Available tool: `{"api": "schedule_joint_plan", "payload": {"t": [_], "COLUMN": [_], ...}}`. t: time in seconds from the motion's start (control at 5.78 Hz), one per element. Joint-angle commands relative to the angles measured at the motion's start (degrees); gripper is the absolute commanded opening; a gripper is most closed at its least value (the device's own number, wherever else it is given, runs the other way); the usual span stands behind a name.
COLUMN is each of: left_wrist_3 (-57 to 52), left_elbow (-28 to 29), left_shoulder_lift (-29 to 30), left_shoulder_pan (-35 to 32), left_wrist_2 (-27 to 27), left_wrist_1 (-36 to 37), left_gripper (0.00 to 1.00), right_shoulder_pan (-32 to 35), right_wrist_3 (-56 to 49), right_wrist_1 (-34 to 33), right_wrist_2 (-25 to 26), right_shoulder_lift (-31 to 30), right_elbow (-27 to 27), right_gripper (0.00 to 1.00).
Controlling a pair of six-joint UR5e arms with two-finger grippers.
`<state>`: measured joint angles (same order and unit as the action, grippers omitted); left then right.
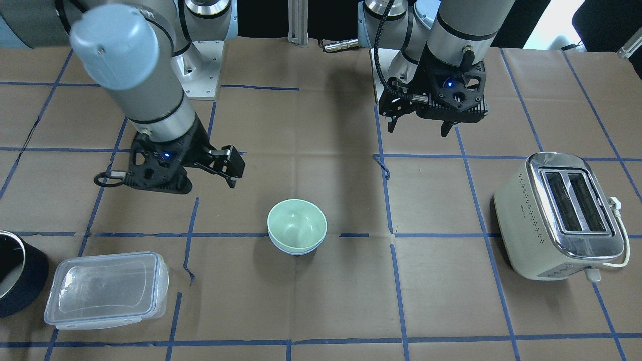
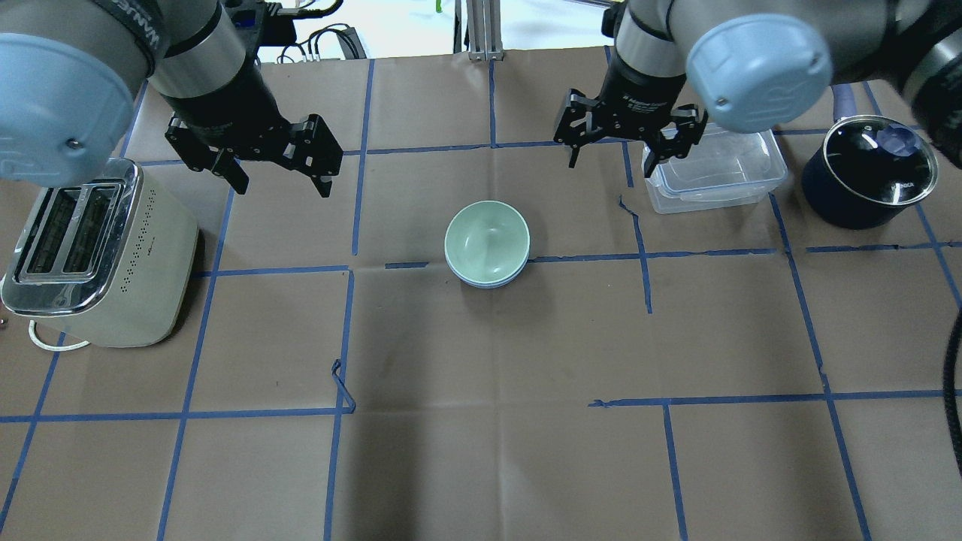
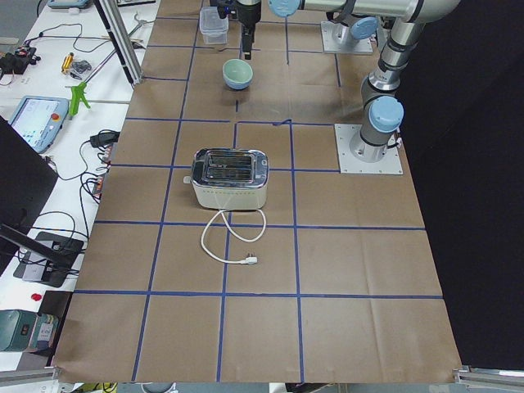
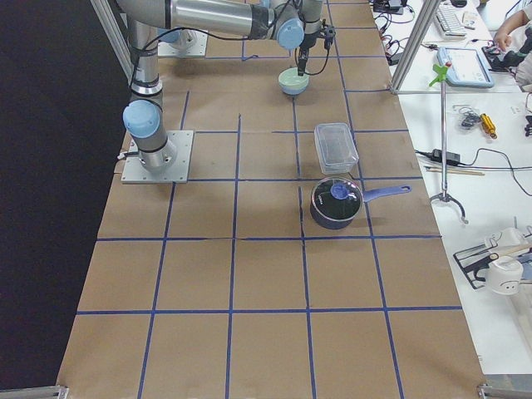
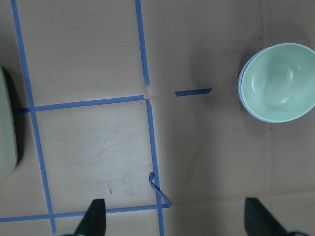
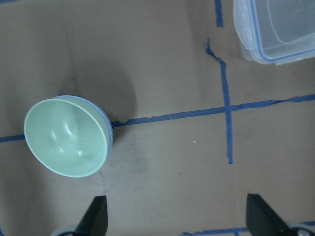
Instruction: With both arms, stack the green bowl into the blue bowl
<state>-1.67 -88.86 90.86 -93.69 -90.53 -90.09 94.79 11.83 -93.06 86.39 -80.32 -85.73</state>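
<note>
Reading the overhead view from left to right, we meet the cream toaster (image 2: 98,248) first. The left wrist view cuts it down to a sliver at its edge. Next, the left arm (image 2: 203,68) carries the left gripper (image 2: 282,180) above the table (image 2: 481,451), fingers spread wide and holding nothing.

At the middle sits the green bowl (image 2: 487,239), upright and nested inside the blue bowl (image 2: 487,285). The blue one is almost wholly hidden – we see only a thin pale rim around the green bowl. Both grippers are well apart from the pair.

Further right, the right arm (image 2: 646,45) holds the right gripper (image 2: 618,154) above the table, its fingers likewise wide apart and empty. One finger covers a corner of the clear lidded container (image 2: 721,169). Beyond that stands the dark navy pot (image 2: 872,176), which the front-facing view cuts off at its edge. In both side views the grippers are too small for us to read.

Brown paper covers the table, marked into squares by blue tape (image 2: 789,248) that is torn and curled in places. The toaster's cord (image 3: 233,237) lies loose on the paper. Along the table's long side run benches (image 3: 49,106) with cables and small devices, and the opposite side is dark.

We count two arms, two grippers and two bowls – then one toaster, one container and one pot.
</note>
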Motion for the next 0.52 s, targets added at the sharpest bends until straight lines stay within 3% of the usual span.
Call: {"api": "schedule_joint_plan", "payload": {"t": [0.0, 0.35], "left_wrist_3": [0.0, 0.0], "left_elbow": [0.0, 0.0], "left_shoulder_lift": [-0.2, -0.2], "left_shoulder_pan": [0.0, 0.0], "left_wrist_2": [-0.1, -0.1], "left_wrist_1": [0.0, 0.0], "left_gripper": [0.98, 0.98], "right_shoulder_pan": [-3.0, -3.2], "right_wrist_3": [-5.8, -5.9], "right_wrist_1": [8.5, 10.2], "right_wrist_2": [4.7, 4.7], "right_shoulder_lift": [-5.8, -7.7], "right_elbow": [0.3, 0.2], "right_gripper": [1.0, 1.0]}}
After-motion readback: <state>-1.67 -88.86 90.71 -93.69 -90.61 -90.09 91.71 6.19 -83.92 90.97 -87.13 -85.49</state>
